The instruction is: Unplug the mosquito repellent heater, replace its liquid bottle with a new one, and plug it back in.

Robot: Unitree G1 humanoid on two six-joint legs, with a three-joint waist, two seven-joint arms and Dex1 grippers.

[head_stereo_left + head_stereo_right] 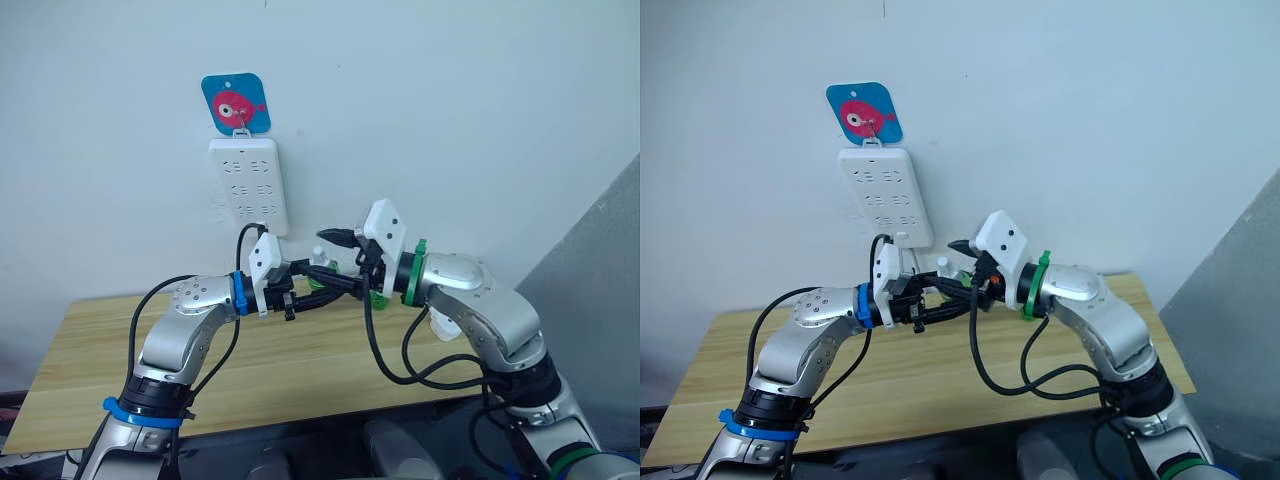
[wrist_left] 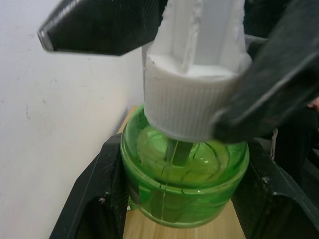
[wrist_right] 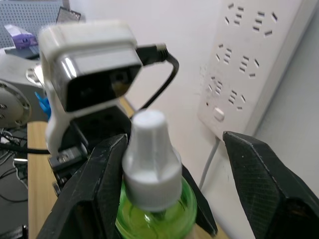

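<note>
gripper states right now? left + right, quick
Left gripper: closed, jaws clamped on the round green translucent liquid bottle with its white ribbed plastic cap.
Right gripper: open, jaws straddling that cap, not yet closed.

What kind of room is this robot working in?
Probably a lab or test room rather than a home: a bare white wall carries only a hung power strip under a fish hook plate, with a plain wooden table in front.

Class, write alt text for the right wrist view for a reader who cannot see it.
A green bottle with a white cap stands between the right gripper's open black fingers, held from below by the left gripper. Behind it, a white power strip hangs on the wall.
</note>
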